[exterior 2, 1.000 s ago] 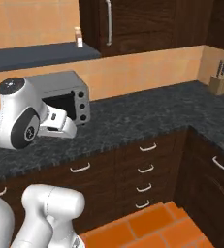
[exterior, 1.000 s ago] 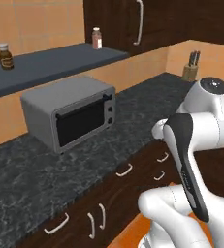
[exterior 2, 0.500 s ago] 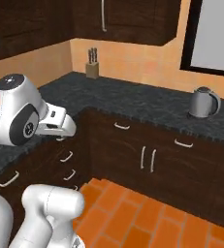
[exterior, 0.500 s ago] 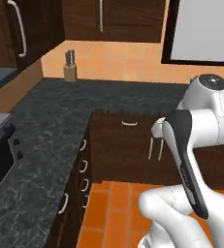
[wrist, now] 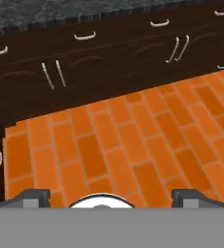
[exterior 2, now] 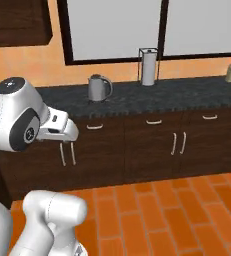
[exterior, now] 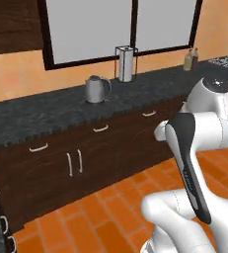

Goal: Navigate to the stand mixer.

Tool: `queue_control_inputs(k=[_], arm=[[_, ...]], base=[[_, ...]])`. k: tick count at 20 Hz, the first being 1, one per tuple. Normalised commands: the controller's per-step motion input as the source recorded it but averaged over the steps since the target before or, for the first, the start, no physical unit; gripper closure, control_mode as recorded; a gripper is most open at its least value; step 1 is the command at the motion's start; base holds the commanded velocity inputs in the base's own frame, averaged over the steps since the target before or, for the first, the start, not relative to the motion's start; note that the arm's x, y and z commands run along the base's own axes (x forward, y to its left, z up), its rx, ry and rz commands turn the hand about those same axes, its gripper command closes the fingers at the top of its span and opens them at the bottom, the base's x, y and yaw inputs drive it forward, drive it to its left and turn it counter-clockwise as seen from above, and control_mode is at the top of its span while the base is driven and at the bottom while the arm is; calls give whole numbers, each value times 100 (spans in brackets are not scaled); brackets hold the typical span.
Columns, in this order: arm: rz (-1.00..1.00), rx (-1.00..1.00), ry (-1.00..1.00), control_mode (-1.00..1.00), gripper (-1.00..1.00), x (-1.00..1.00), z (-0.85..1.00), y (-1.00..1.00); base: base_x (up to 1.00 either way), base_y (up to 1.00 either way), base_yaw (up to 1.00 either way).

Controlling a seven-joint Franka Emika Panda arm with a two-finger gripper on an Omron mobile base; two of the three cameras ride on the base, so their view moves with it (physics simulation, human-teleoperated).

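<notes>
The gripper (wrist: 104,196) hangs released over the brick floor (wrist: 133,140), fingers wide apart. A kettle (exterior: 96,89) stands on the tabletop (exterior: 46,113) ahead, near a paper-towel roll (exterior: 126,64).

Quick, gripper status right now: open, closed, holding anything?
Gripper: open, fingertips spread wide apart, nothing between them, pointed at the orange brick floor.

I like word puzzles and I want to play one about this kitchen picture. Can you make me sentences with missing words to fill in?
1. The small grey kettle stands on the dark speckled ____.
2. The white paper towel roll in its wire holder stands in front of the big ____.
3. The floor is made of ____ bricks.
4. The two dark fingers are wide apart and hold ____.

Missing words: counter; window; orange; nothing
</notes>
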Motion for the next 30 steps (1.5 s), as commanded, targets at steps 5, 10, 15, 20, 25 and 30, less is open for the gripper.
queue_control_inputs(k=[5,10,15,20,25,30], arm=[[0,0,0,100,-100,0,0,0],[0,0,0,100,-100,0,0,0],[0,0,0,100,-100,0,0,0],[0,0,0,100,-100,0,0,0],[0,0,0,100,-100,0,0,0],[0,0,0,100,-100,0,0,0]], base=[[0,-15,-96],[0,-20,-94],[0,-43,-86],[4,3,-91],[10,34,-93],[34,64,-77]])
